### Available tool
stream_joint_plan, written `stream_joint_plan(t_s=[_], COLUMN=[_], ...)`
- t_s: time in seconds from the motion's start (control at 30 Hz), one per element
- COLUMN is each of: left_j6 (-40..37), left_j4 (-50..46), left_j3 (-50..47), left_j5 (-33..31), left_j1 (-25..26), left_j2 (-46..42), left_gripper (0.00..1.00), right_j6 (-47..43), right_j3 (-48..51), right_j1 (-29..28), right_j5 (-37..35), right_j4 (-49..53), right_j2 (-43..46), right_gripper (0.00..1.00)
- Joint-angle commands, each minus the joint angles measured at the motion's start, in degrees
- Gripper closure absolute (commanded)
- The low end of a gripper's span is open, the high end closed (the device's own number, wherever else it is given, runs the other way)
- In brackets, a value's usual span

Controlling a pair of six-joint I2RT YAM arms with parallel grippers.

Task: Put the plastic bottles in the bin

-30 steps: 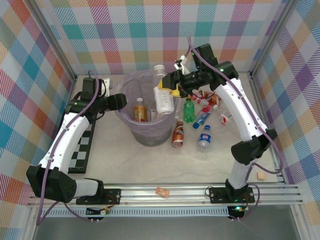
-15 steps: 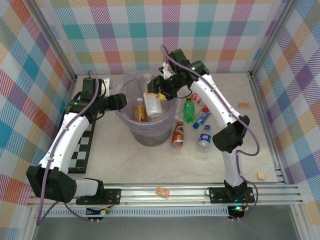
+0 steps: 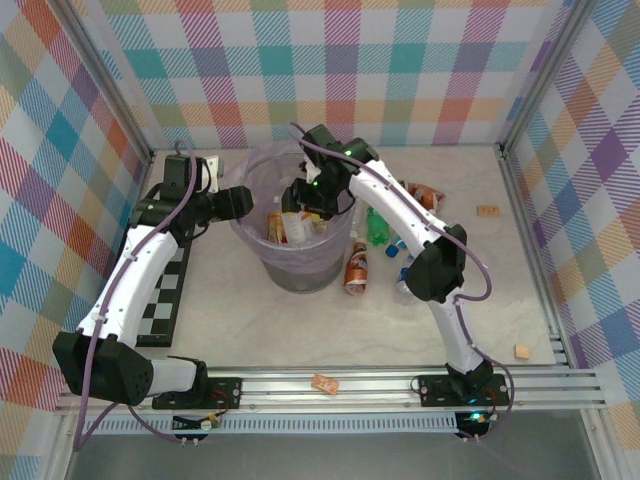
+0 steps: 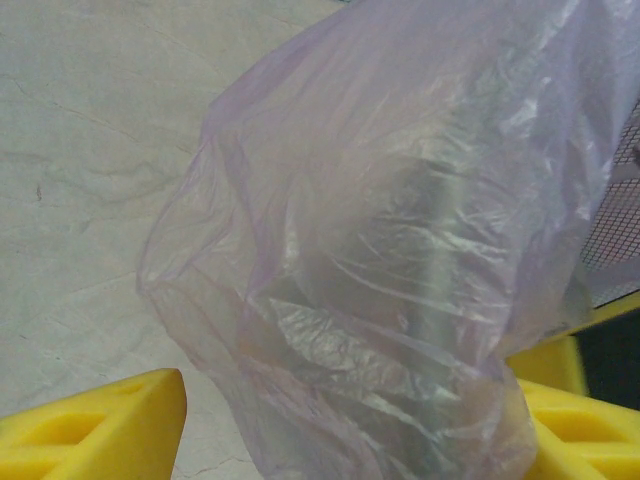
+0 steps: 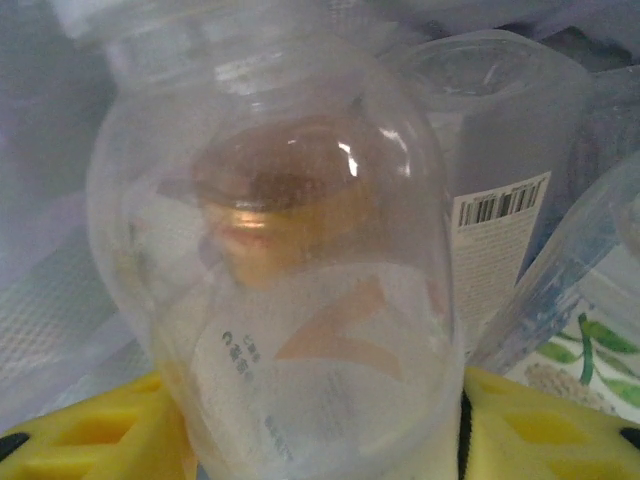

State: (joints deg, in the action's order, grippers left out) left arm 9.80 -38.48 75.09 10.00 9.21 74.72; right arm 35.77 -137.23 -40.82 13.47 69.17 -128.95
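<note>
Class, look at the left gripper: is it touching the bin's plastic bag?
Touching. In the left wrist view the lilac bag is bunched between the left gripper's yellow fingers.

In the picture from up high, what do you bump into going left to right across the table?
Checkered board → left gripper → bin → orange-labelled bottle → small tan block by the right wall.

The right gripper sits down inside the bin, so the overhead view hides its fingertips. The clear bottle blocks most of the bottles behind it, and its base is cut off by the frame's lower edge. Bag plastic screens the bin wall (contents unreadable).
</note>
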Motion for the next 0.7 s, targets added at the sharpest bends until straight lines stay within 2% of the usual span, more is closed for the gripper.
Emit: stream_joint_plan(t_s=[0.0,0.27,0.4,0.67], left_j6=[0.1,0.3,0.0,-0.2], left_j4=[-0.7,-0.5,-0.9,-1.3], left_j3=[-0.5,-0.7,-0.6,-0.5], left_j5=[-0.1,0.1,-0.3,-0.5], left_j1=[-1.0,-1.0,-1.0,-1.0], left_j2=[-0.4,-0.4,-0.5,-0.5], left_gripper=[0.30,0.30,0.30,0.30], right_j6=[0.0,-2.1,-3.1,-7.4], right_j3=[-0.8,2.7,0.5,-5.0], right_j1=[-1.1,-3.2,-3.4,-3.9], right_j5=[-4.7,-8.7,-8.0,-6.4], right_j4=[1.3,-2.3,-1.5,3.1], right_j2=[-1.1,-0.9,-0.4,5.6], right_gripper=[0.40,0.31,0.20,0.10])
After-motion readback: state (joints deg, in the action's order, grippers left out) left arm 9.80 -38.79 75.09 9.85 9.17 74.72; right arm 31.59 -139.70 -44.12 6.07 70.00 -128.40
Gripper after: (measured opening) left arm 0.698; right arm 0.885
